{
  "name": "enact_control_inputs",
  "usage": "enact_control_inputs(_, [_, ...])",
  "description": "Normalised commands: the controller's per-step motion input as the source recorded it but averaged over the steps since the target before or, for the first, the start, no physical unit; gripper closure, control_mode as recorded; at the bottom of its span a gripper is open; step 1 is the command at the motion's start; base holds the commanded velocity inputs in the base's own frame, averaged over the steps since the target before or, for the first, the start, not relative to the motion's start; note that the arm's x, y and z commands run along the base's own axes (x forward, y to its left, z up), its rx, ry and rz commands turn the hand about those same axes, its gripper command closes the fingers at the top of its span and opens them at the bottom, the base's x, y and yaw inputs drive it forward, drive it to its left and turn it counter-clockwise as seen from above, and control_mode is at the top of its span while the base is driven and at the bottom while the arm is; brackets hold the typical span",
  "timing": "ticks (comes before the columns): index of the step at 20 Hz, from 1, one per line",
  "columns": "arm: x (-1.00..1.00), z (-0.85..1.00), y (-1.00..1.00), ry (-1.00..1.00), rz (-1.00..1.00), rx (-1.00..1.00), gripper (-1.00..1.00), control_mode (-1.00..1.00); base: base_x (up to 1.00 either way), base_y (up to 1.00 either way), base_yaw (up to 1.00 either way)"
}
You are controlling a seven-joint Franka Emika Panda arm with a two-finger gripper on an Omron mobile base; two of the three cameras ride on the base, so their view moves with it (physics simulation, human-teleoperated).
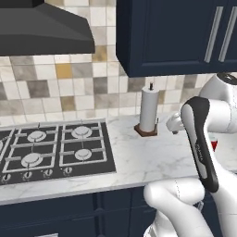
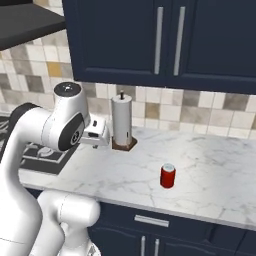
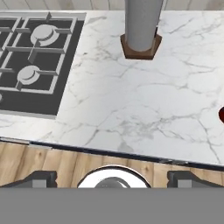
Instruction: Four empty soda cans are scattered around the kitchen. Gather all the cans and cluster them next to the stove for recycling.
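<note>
Reaching for the small red soda can with a silver top (image 2: 168,175) is the step in hand, judged from how things lie. It stands upright on the white marble counter (image 2: 210,170), well to the right of the tall white paper towel roll on its dark base (image 2: 122,122) and nearer the front edge than the roll. In the left base view only a sliver of red shows behind the arm (image 1: 213,144), and in the hand view a dark red edge sits at the far right border (image 3: 222,114).

The two-finger gripper (image 3: 113,179) hangs high above the counter's front edge with its jaws spread fully apart and nothing between them. The black gas cooktop with round burners (image 1: 51,148) lies to the left, with bare marble between it and the roll.

To do this well, the hand should swing right until the can sits centred between the finger tips (image 3: 40,179), then descend straight down so neither finger clips the rim and topples the light can. Closing around the middle of the cylinder would probably hold best. Carrying it back should pass in front of the paper towel roll, and the can should be set upright on the marble just beside the cooktop, leaving room for the others.
</note>
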Motion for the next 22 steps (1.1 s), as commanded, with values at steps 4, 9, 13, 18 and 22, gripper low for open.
enact_control_inputs(4, [0.0, 0.0, 0.0, 0.0, 0.0, 0.0, -1.0, 1.0, 0.54, 0.02, 0.0])
enact_control_inputs(9, [0.0, 0.0, 0.0, 0.0, 0.0, 0.0, -1.0, 1.0, 0.13, 0.0, 0.0])
enact_control_inputs(13, [0.0, 0.0, 0.0, 0.0, 0.0, 0.0, -1.0, -1.0, 0.0, 0.0, 0.0])
enact_control_inputs(18, [0.0, 0.0, -0.05, -0.01, 0.0, 0.0, -1.0, -1.0, 0.0, 0.0, 0.0])
enact_control_inputs(22, [-0.03, -0.01, -0.27, -0.05, 0.11, 0.04, -1.0, -1.0, 0.0, 0.0, 0.0])
